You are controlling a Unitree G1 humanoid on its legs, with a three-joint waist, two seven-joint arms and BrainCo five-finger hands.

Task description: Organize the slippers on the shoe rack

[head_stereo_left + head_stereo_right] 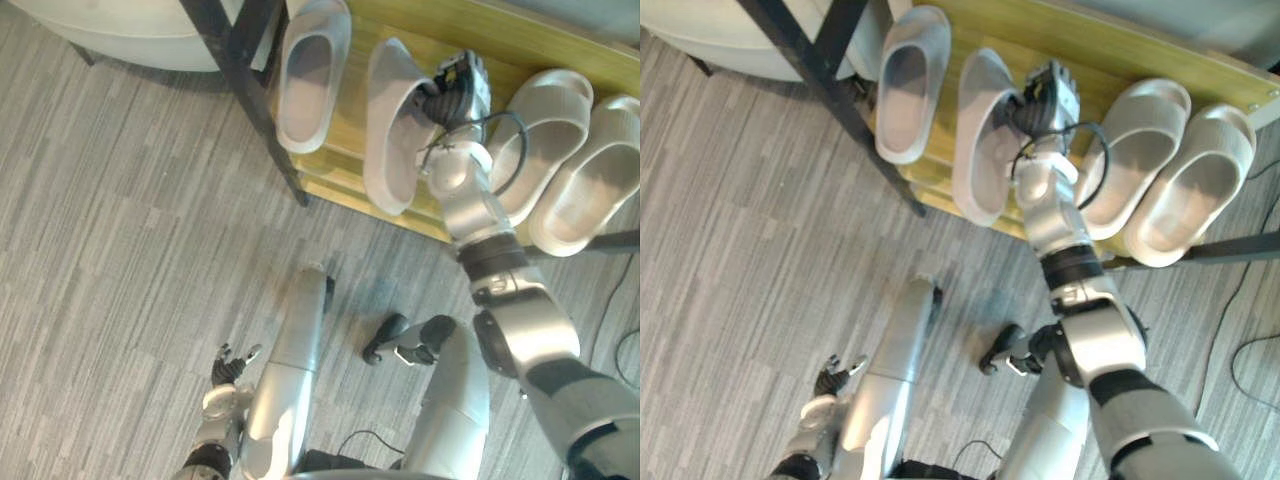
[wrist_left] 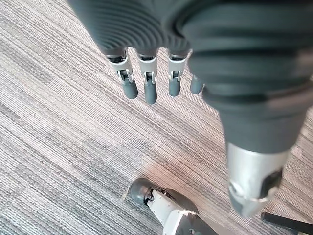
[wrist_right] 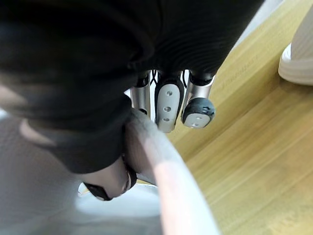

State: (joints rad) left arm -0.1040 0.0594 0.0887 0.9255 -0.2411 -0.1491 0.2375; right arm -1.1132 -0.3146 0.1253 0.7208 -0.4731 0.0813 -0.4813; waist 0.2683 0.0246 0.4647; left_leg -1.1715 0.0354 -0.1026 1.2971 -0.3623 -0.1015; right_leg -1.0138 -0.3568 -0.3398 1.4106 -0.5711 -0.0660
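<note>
"Why grab that slipper (image 1: 388,140) by its side wall?"

"To straighten it, I'd guess. The right hand (image 1: 455,85) has its fingers (image 3: 166,105) curled over the rim, thumb inside. It's pale grey and soft-looking, lying on the shoe rack (image 1: 430,25) between a single slipper (image 1: 310,75) and a neat pair (image 1: 545,130)."

"And the left hand (image 1: 230,368)?"

"Low over the floor (image 1: 120,220), fingers slack, holding nothing."

Pale slippers (image 1: 310,80) lie on the shoe rack (image 1: 450,25) at twelve o'clock; my right hand (image 1: 458,85) grips one slipper (image 1: 390,135), tilted edgewise.
</note>
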